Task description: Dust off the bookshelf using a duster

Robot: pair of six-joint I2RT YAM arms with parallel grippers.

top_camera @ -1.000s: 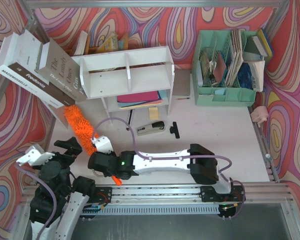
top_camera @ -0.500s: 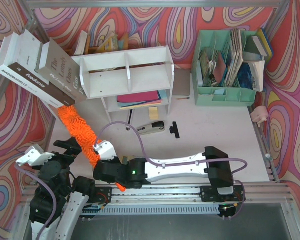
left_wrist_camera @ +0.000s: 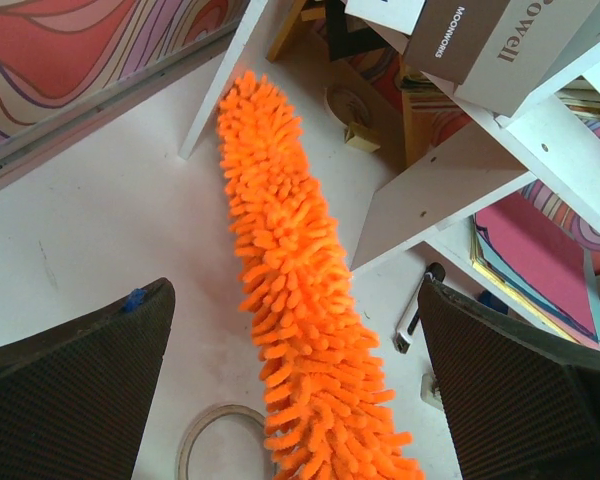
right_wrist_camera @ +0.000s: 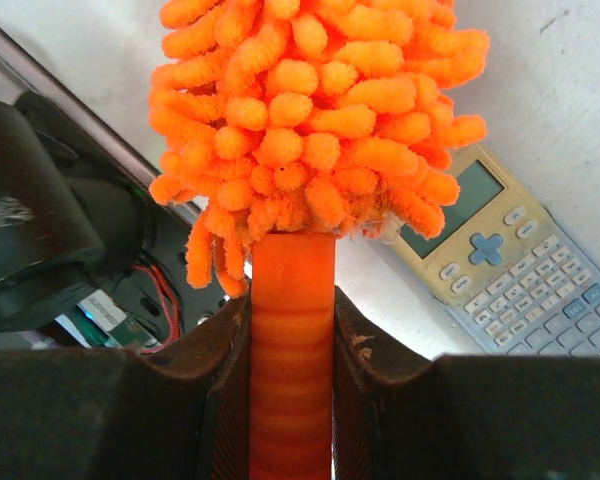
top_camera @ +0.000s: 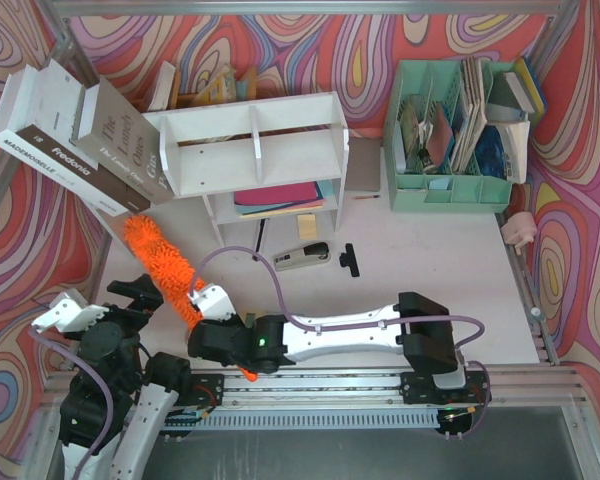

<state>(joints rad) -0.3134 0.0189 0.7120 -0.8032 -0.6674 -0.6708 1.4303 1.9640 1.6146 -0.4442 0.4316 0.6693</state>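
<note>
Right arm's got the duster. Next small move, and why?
Probably lift the duster onto the top board of the bookshelf: the right gripper has jaws shut on the handle, but the head lies low by the shelf's left end, off its boards.

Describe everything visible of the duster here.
The duster has a long, fluffy bright orange microfibre head on a slim, ribbed orange handle. The right gripper is shut on the handle just below the head. The head slants toward the far left, its tip near the left end of the bookshelf; contact there is unclear. The open left gripper hovers near, not touching it.
</note>
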